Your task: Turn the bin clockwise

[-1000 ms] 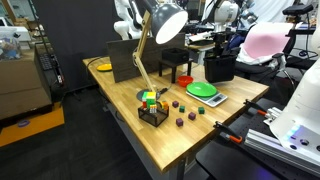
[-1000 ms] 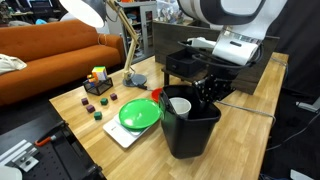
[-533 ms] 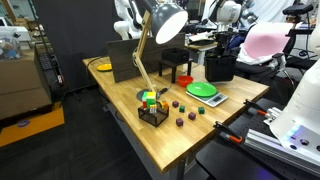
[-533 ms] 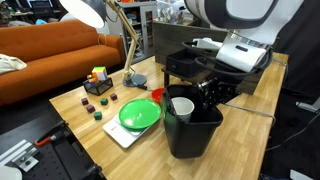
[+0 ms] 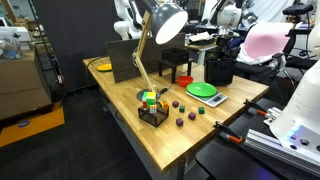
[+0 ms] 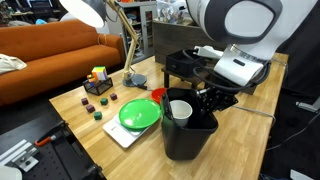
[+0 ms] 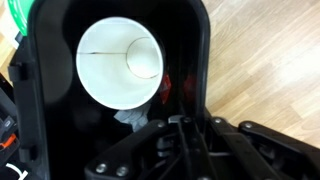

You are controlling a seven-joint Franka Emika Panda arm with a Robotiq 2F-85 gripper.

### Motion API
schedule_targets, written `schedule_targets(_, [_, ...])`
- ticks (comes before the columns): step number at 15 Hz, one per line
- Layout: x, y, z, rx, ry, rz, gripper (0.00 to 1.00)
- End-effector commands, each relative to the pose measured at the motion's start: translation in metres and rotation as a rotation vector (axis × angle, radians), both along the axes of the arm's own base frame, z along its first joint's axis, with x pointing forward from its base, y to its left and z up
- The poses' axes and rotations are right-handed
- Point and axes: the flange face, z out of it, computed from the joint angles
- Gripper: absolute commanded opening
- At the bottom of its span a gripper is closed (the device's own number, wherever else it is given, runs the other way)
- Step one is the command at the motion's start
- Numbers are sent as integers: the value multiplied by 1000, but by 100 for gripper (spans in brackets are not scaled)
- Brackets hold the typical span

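Standing on the table (image 6: 250, 125) just beside the green plate (image 6: 140, 113), the bin (image 6: 190, 138) has the gripper (image 6: 208, 100) at its rim, reaching inside; black against black, it is nearly shut, and any hold on the wall cannot be told. Judged risks: a loose purchase slipping mid-turn, or a high push tipping the bin, spilling the white cup (image 7: 115, 65) and striking the plate

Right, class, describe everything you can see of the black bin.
The bin is black, smooth plastic by its look, rectangular, open-topped, tapering slightly downward. It stands upright on the wooden table beside the green plate. A white cup sits inside. The gripper is at its rim; whether it clamps the wall is unclear.
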Motion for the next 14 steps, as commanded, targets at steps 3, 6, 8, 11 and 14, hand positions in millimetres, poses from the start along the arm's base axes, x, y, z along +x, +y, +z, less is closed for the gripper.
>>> schedule_targets(3, [-3, 3, -3, -3, -3, 1, 34])
schedule_targets(6, [-7, 4, -4, -3, 3, 4, 47])
schedule_targets(8, [-10, 3, -3, -9, 6, 8, 61])
schedule_targets(11, [-11, 2, 4, -30, 7, 25, 83])
schedule_targets(14, [-11, 3, 22, -64, -11, 77, 99])
